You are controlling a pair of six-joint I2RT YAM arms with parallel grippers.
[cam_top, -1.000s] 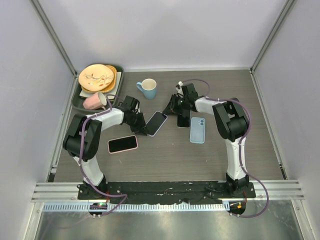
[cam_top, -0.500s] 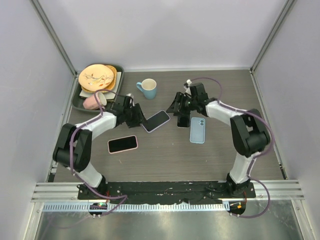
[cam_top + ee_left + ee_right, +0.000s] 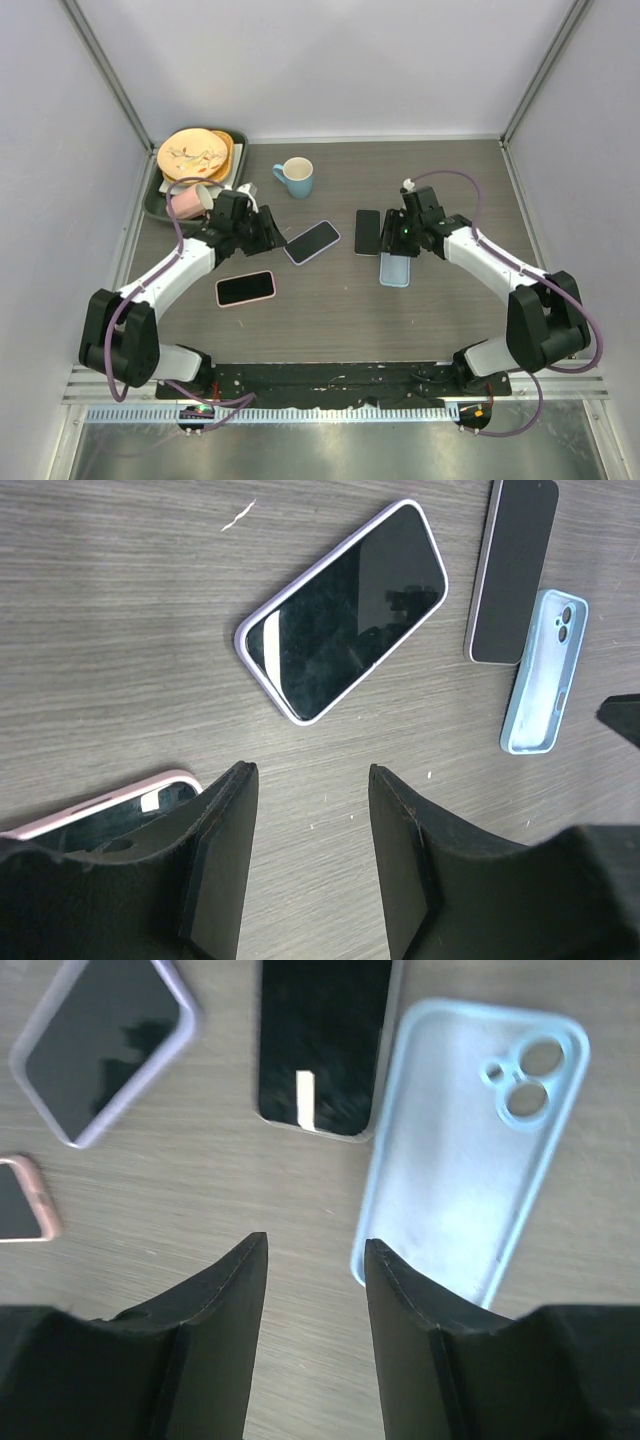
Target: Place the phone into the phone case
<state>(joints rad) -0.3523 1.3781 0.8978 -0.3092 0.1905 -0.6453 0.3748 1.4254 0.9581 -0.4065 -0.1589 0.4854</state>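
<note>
From above, the right gripper (image 3: 393, 243) hovers over the blue phone case (image 3: 394, 272). The phone (image 3: 367, 231) lies just left of it, lengthwise away from the bases.

Left wrist: the left gripper (image 3: 310, 830) is spread and empty, with a lavender-cased phone (image 3: 345, 610) lying diagonally ahead and a pink-cased phone (image 3: 100, 802) beside one finger.

Right wrist: fingers apart, empty. The phone is ahead and the phone case ahead-right, parallel and barely apart.

pink phone (image 3: 105, 802) cropped at edge, blue case (image 3: 393, 271) partly under right gripper (image 3: 399, 240)
</note>
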